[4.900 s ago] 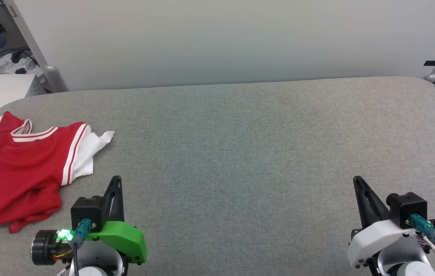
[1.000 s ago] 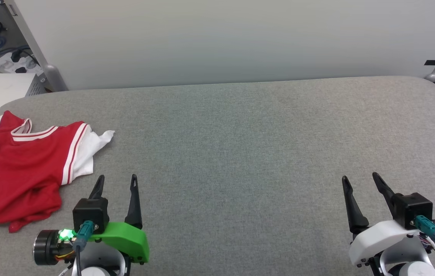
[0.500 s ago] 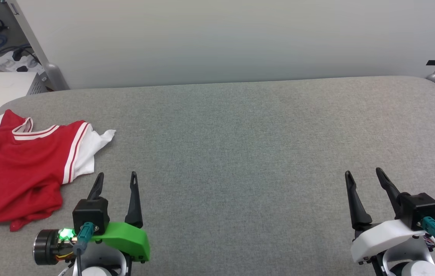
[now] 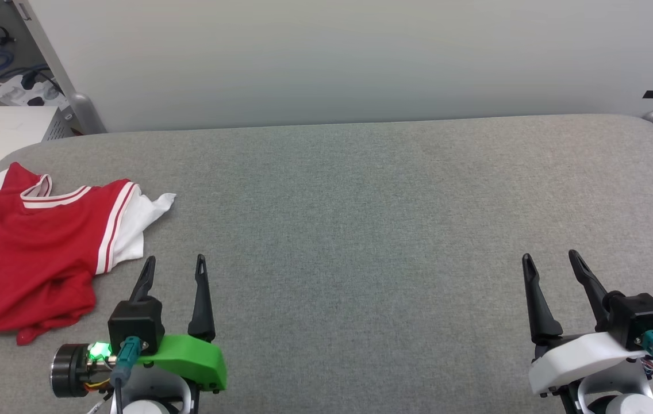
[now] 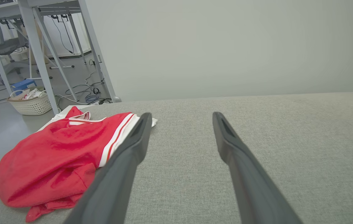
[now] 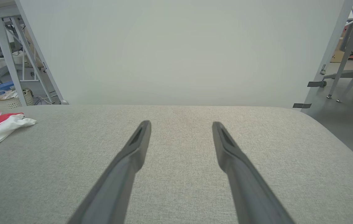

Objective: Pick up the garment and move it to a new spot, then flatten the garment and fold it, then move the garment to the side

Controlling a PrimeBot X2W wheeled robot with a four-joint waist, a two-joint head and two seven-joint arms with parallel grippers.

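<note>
We see the shirt [image 4: 27, 253] crumpled at the left edge of the table [image 4: 361, 218], just left of and slightly ahead of our left gripper [image 4: 176, 260], whose fingers are spread and empty. Our right gripper [image 4: 549, 256], likewise spread, sits well apart from it, so the left arm is nearer.

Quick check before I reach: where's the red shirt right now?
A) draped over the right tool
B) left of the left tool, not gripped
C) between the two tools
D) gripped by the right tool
B: the garment lies crumpled on the table left of the left tool, which stands open and empty.
</note>
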